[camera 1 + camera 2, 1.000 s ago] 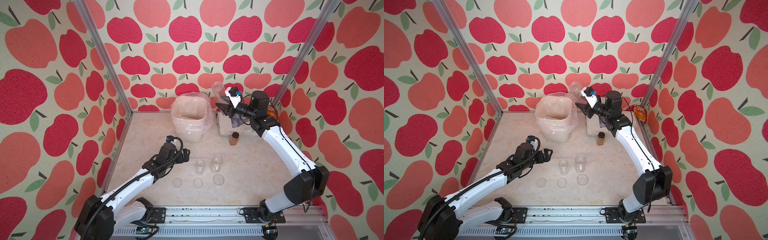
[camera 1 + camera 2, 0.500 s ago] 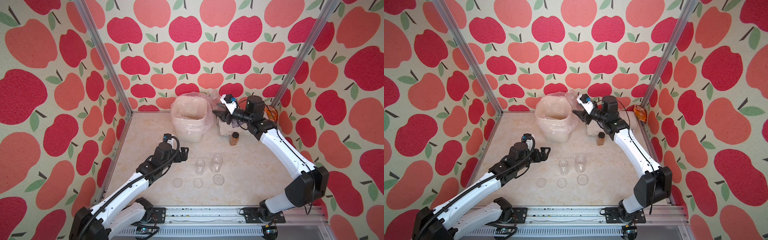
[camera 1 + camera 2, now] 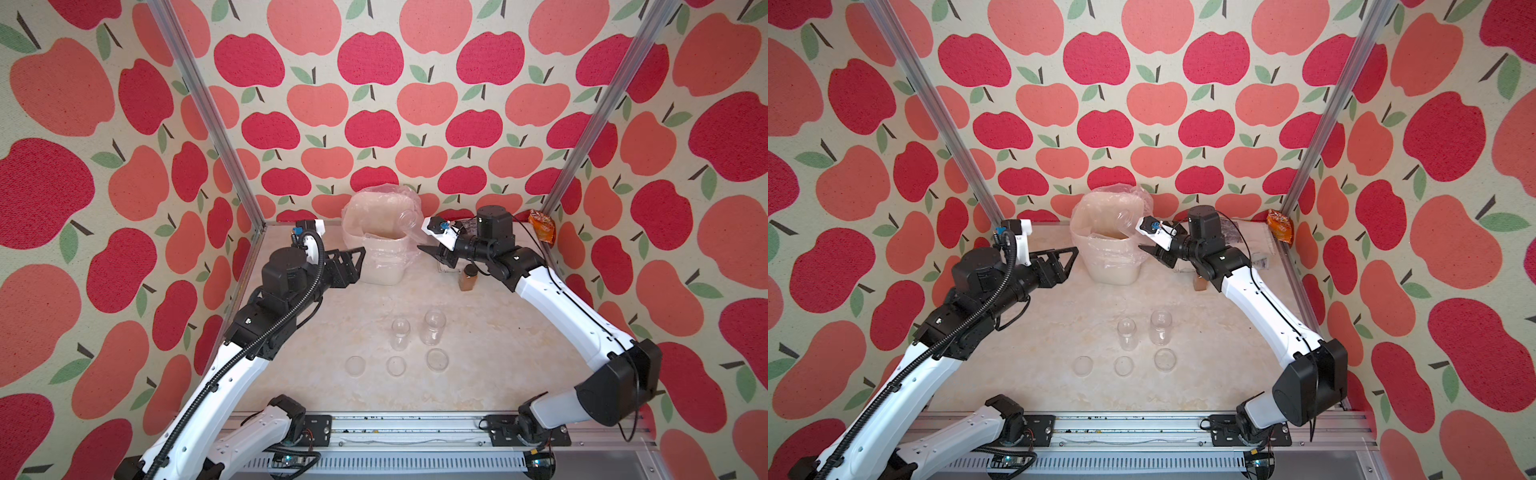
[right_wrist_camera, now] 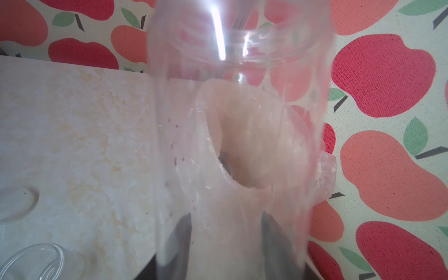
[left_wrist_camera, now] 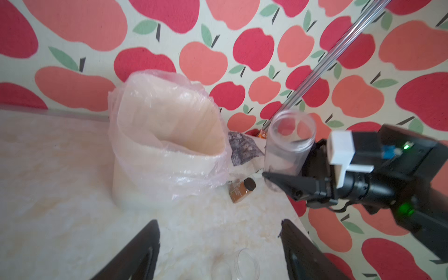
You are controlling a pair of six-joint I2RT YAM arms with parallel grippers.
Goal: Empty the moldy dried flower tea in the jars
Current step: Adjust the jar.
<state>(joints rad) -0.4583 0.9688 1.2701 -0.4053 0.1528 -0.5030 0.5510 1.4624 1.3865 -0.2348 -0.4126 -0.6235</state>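
Observation:
My right gripper [image 3: 432, 241] is shut on a clear jar [image 3: 409, 221], tipped with its mouth over the white bin [image 3: 380, 268]. In the right wrist view the jar [image 4: 240, 109] fills the frame, and a few dark specks of dried flower tea [image 4: 175, 161] cling to its wall. Its fingers [image 4: 181, 238] show through the plastic. Two more jars [image 3: 400, 332] [image 3: 434, 326] stand open mid-table and look bare inside. Three clear lids [image 3: 395, 365] lie in front of them. My left gripper [image 3: 359, 251] hovers open and holds nothing, left of the bin.
The bin [image 5: 167, 169] is lined with a thin plastic bag. An amber jar with a black cap [image 3: 468, 279] stands right of it, under my right arm. An orange packet [image 3: 542, 225] lies in the back right corner. A printed pouch [image 5: 242, 148] lies right of the bin.
My right gripper has brought the jar down from high up and tipped it over the bin's mouth. My left arm has risen from beside the standing jars toward the bin, its jaws narrowing slightly.

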